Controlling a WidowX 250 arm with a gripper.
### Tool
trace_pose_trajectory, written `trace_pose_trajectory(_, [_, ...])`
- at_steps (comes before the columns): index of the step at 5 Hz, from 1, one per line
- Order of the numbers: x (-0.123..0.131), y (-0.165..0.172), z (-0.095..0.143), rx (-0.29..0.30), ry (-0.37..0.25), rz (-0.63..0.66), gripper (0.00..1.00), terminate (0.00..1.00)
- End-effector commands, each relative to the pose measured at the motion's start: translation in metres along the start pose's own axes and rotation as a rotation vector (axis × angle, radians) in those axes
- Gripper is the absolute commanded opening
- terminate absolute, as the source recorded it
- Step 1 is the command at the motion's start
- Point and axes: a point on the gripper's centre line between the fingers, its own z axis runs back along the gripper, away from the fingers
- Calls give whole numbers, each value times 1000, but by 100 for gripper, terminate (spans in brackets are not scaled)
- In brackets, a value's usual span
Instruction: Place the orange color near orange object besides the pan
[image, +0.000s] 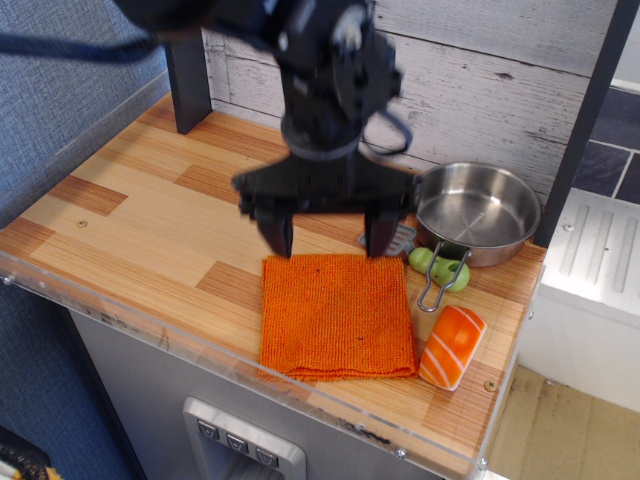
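Observation:
The orange knitted cloth lies flat on the wooden counter near the front edge. The orange salmon sushi piece with white stripes lies just right of it, close to the cloth's right edge. The shiny steel pan sits behind at the right, its wire loop handle pointing toward the sushi. My gripper hangs above the cloth's back edge, fingers spread wide and empty.
A small green object lies under the pan handle. A dark post stands at the back left. The counter's front edge has a clear plastic lip. A white unit stands right of the counter.

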Motion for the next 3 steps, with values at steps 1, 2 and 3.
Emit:
trace_pose_trajectory(1, [8,-7,27,-71,-74,-12,100,0])
trace_pose_trajectory(2, [8,-7,27,-71,-74,-12,100,0])
trace_pose_trajectory(3, [8,-7,27,-71,-74,-12,100,100])
